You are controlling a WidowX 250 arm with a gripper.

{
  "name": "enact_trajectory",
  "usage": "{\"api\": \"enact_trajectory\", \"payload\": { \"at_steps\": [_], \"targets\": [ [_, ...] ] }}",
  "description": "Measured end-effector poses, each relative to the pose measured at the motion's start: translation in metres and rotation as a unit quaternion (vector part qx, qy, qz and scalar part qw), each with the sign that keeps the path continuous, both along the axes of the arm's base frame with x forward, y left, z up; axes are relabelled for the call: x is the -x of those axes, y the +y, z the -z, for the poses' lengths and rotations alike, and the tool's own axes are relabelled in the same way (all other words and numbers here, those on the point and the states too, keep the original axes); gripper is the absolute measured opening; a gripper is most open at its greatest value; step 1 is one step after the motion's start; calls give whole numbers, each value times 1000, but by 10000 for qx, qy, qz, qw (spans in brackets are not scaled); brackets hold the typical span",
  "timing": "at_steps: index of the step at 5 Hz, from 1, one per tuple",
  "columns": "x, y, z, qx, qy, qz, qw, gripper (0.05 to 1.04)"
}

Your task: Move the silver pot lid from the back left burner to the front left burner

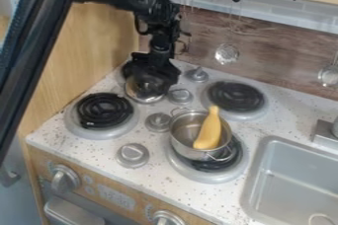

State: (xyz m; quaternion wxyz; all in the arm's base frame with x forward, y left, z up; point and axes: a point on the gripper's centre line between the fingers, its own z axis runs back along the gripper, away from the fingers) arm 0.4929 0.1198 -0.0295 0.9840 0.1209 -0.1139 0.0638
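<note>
Round metal piece (135, 91): it is silver and shiny, with a bright curved rim and darker reflections; it is at the rear left of the worktop (86, 145), just beside a silver knob (180, 96).
Claw (151, 83): black, hanging directly over the metal piece; I cannot tell if it is apart or together.
Pot (188, 124): silver, with two handles, on the front right burner (206, 174).
Yellow object (209, 131): smooth, narrow at the top, wider below, standing tilted inside the pot.

The toy food (208, 133) leaned in the pot (182, 137), which stood on the front burner (226, 165). From the pot, the rear burner (235, 95) lay at one o'clock, the sink (288, 177) at four, a knob (133, 155) at eight.
</note>
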Motion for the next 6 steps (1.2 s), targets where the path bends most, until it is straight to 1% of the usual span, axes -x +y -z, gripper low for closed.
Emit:
{"api": "enact_trajectory", "payload": {
  "at_steps": [1, 2, 3, 4, 5, 6],
  "targets": [
    [-4, 0, -1, 14, -46, -32, 10000, 683],
    [-4, 0, -2, 21, -42, 10, 10000, 489],
    [0, -2, -2, -17, -61, 121, 9999, 330],
    [8, -12, -13, -33, -135, 253, 9996, 253],
    [20, -15, -52, -179, -566, 208, 9980, 243],
    [39, -16, -89, -192, -990, -50, 9949, 243]
  ]
}}
